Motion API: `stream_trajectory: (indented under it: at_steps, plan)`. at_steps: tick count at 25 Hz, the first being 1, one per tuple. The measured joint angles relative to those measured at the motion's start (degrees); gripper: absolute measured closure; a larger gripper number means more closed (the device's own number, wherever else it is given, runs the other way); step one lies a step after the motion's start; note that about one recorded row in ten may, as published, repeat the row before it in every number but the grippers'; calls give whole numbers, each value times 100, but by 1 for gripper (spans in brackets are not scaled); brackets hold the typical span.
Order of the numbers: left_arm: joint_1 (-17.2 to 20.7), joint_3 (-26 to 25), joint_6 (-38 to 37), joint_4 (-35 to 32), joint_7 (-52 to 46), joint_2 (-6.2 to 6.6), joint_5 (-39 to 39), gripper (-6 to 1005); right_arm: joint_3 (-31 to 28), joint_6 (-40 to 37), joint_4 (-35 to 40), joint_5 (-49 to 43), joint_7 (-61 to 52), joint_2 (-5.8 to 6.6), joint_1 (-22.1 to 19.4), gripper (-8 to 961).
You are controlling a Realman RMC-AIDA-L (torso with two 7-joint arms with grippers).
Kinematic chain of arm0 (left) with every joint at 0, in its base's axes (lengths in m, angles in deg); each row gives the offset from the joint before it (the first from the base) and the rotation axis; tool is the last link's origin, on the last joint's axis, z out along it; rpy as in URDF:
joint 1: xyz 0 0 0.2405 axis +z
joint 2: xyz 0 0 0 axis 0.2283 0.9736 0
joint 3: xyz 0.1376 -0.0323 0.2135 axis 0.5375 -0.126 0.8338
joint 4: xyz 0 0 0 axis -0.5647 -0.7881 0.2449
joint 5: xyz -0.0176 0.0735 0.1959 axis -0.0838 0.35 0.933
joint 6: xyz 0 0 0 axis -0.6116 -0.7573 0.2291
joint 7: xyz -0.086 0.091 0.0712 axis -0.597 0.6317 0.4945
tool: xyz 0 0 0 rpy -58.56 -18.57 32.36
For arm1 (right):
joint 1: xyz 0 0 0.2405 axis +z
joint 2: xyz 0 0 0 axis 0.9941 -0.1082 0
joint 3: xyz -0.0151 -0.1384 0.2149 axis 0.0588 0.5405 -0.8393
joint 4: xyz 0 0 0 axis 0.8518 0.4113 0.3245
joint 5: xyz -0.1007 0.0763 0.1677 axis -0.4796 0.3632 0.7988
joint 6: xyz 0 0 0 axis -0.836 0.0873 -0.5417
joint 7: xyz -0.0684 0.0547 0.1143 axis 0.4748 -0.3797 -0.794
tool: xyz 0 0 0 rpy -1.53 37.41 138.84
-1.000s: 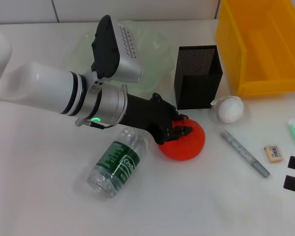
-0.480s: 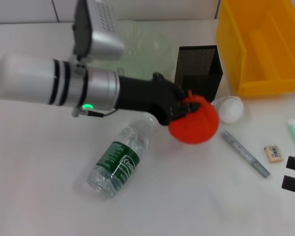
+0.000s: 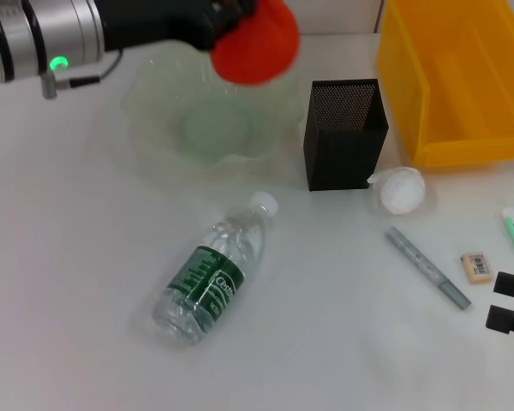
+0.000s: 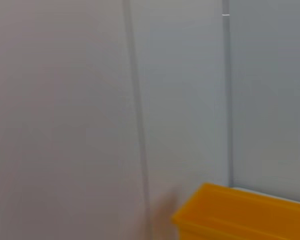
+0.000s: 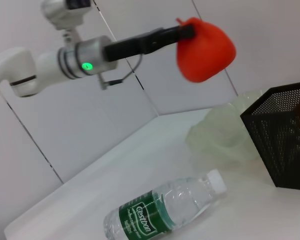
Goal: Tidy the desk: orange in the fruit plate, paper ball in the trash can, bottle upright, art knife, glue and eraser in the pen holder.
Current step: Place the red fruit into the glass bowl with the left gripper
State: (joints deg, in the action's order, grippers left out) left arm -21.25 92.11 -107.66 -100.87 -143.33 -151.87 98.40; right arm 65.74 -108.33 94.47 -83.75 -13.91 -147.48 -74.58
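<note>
Left gripper (image 3: 231, 15) round bright-red orange (image 3: 255, 43)

Not much extra for you here: just the white table (image 3: 68, 325), plain and matte, spreading out well below the left gripper (image 3: 240, 10) and off to both sides of it. Behind that gripper you've got a pale tiled wall (image 4: 65, 100) with thin dark seams running up it.

A red-orange orange (image 3: 255, 43), a pale green plate (image 3: 154, 111), a black mesh holder (image 3: 345, 133), a yellow bin (image 3: 463, 77) and a green-labelled clear bottle (image 3: 210, 278) are seen.
</note>
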Motion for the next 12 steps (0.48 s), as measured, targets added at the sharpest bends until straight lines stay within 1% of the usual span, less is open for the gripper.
stream_trajectory:
  at_steps: [2, 3, 4, 5, 6, 7, 8, 12]
  plan:
    - [0, 0, 0, 0, 0, 0, 0, 824, 0, 0, 0, 0, 9, -16, 20, 282]
    - [-108, -169, 351, 182, 13, 4, 2, 823, 0, 0, 0, 0, 17, -25, 31, 282]
    - [-108, -169, 351, 182, 13, 4, 2, 822, 0, -1, 0, 0, 22, -35, 40, 282]
    - [-439, -317, 1326, 852, -119, 28, 21, 822, 0, -2, 0, 0, 29, -45, 48, 282]
    - [-514, -321, 1518, 1059, -162, 28, 21, 821, 0, -3, 0, 0, 39, -53, 55, 282]
    - [-514, -321, 1518, 1059, -162, 28, 21, 820, 0, -8, 0, 2, 46, -56, 62, 282]
    - [-550, -284, 1635, 1244, -156, 3, 28, 820, 0, -12, 0, 7, 52, -58, 70, 282]
    - [-540, -273, 1645, 1296, -152, -6, 32, 817, 0, -15, 0, 26, 56, -59, 127, 281]
